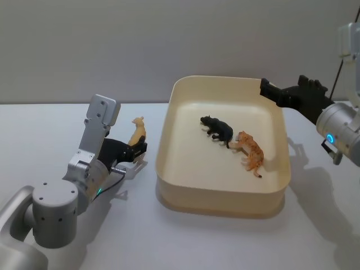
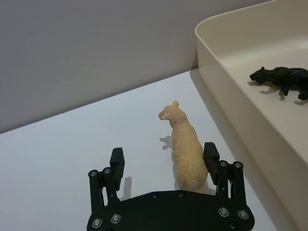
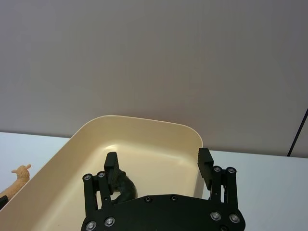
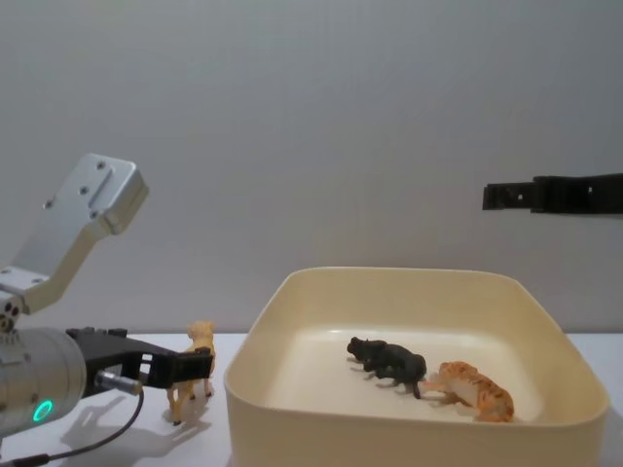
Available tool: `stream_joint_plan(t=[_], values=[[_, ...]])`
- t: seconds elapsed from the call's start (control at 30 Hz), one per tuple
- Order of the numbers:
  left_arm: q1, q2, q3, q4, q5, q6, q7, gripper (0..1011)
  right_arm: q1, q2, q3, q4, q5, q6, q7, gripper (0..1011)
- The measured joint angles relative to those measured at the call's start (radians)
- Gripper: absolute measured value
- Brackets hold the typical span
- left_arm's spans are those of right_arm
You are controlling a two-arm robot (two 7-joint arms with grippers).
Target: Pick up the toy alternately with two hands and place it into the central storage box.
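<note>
Left gripper (image 2: pixel 163 166) first, nearest me at about eight o'clock on the table (image 1: pixel 225 242): I've got it low, fingers spread wide, straddling the tan llama toy (image 2: pixel 185 151). From the left wrist camera one finger (image 2: pixel 211 156) sits right against the llama's flank while the other (image 2: pixel 117 161) stands well clear, so nothing is clamped yet. The llama is upright on the table, just beside the left wall of the central storage box (image 1: pixel 219 199), at roughly nine o'clock from it.

My read: this is the grasp step for the left arm's turn. Next I'd want to centre the toy a touch, pinch across its body, lift clear of the rim and carry it toward three o'clock over the box.

Inside the box, near the middle, a black animal (image 1: pixel 217 129) and an orange tiger (image 1: pixel 251 152) already lie close together.

Farther out, at about one o'clock, the right gripper (image 3: pixel 159 168) hangs above the box's far right corner, fingers wide apart, holding nothing.
</note>
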State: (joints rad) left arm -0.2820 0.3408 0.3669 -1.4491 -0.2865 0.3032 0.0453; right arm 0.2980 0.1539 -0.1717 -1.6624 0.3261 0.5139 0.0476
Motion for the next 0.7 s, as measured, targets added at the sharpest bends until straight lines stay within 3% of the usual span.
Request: stream_joint_plan(t=[0.57, 0.7], values=[[-0.038, -0.031, -0.005, 0.088, -0.024, -0.040, -0.047, 1001, 0.000, 0.000, 0.000, 0.000, 0.000, 0.000, 0.000, 1001], [-0.043, -0.036, -0.006, 0.102, -0.027, -0.047, -0.056, 961, 0.000, 0.000, 0.000, 0.000, 0.000, 0.000, 0.000, 1001]])
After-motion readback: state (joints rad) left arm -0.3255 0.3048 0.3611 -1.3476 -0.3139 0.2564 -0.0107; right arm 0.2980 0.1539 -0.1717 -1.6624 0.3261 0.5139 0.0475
